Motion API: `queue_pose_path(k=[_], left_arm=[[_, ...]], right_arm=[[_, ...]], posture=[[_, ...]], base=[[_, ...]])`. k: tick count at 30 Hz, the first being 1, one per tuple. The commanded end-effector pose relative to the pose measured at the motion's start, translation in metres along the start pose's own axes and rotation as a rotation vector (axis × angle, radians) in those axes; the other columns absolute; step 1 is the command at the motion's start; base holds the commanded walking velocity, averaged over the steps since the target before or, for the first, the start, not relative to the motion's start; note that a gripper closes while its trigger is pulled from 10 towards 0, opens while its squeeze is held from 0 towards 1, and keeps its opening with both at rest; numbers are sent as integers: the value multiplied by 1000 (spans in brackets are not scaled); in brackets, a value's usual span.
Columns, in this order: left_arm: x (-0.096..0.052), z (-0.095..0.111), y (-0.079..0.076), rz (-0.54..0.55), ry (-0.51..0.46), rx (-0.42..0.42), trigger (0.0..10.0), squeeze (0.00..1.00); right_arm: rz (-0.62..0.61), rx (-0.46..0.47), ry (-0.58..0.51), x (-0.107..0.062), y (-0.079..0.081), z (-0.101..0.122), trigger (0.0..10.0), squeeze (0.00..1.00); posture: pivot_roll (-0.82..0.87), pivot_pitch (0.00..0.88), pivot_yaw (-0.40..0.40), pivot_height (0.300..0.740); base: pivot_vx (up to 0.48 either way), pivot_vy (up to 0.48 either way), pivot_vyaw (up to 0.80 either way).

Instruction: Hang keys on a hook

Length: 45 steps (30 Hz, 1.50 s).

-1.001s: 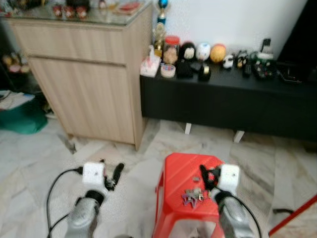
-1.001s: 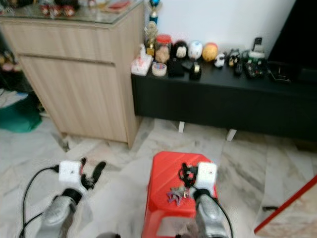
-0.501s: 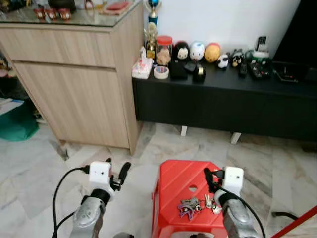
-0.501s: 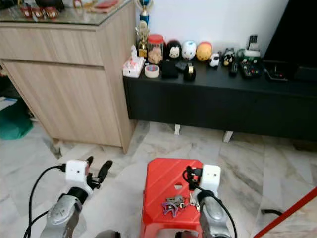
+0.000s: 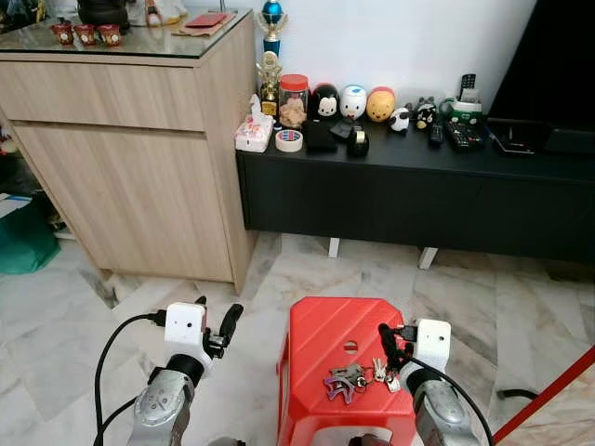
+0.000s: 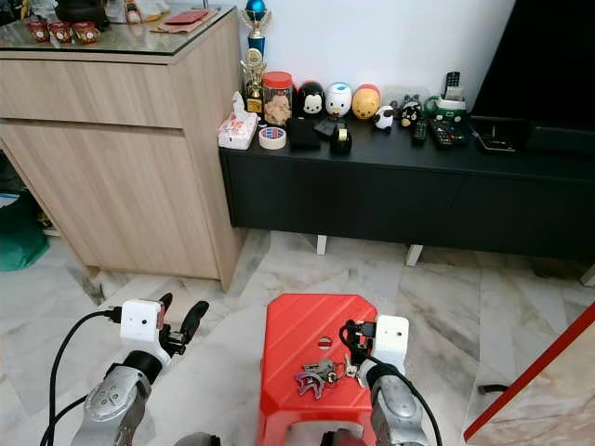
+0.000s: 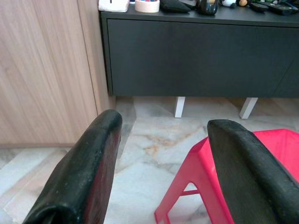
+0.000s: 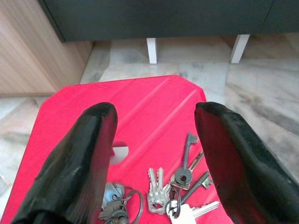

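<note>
A bunch of keys (image 5: 358, 377) with a dark fob lies on the top of a red plastic stool (image 5: 325, 330), towards its near right side. My right gripper (image 5: 387, 342) is open, down at the stool top by the keys. In the right wrist view the keys (image 8: 175, 184) spread out between and below its two black fingers (image 8: 98, 135), touching neither. My left gripper (image 5: 216, 318) is open and holds nothing, over the marble floor to the left of the stool. The left wrist view looks past its fingers (image 7: 93, 158) to the stool's corner (image 7: 210, 158).
A wooden cabinet (image 5: 139, 139) stands at the back left. Beside it is a low black console (image 5: 400, 195) carrying figurines, a tape roll and remotes. A green bag (image 5: 19, 237) lies at the far left. A red pole (image 5: 548, 400) slants in at the lower right.
The camera has shifted and the blur has gone; the whole scene sits differently in view. The keys still lie on the stool and both grippers stay open.
</note>
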<state>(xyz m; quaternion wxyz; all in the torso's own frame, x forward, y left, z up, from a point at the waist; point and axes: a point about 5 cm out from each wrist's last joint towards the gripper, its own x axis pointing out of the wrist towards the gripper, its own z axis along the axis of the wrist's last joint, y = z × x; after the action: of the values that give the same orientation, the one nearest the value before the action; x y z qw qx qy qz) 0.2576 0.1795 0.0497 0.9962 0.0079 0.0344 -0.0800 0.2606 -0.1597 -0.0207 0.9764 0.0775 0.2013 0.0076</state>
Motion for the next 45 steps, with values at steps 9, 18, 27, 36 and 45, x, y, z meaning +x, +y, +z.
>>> queue_pose_path(k=[9,18,27,36,45], left_arm=[[-1,-3,-1,-4,18,-6,10000,0],[-1,-3,-1,-3,18,-4,10000,0],[-1,-3,-1,-5,20,-3,10000,0],[-1,-4,-1,-10,23,-5,10000,0],[-2,-4,-1,-12,23,-3,10000,0]], right_arm=[[-6,-1,27,0,-3,-4,10000,0],[-10,-5,54,0,-5,-6,10000,0],[-6,-4,61,1,-6,-6,10000,0],[-26,16,98,7,-4,-1,10000,0],[-11,24,85,11,0,4,10000,0]], posture=[[98,0,-54,646],[96,0,-52,626],[96,0,-51,626],[97,0,-45,626],[99,0,-44,601]], base=[[0,0,0],[0,0,0],[0,0,0],[0,0,0],[0,0,0]])
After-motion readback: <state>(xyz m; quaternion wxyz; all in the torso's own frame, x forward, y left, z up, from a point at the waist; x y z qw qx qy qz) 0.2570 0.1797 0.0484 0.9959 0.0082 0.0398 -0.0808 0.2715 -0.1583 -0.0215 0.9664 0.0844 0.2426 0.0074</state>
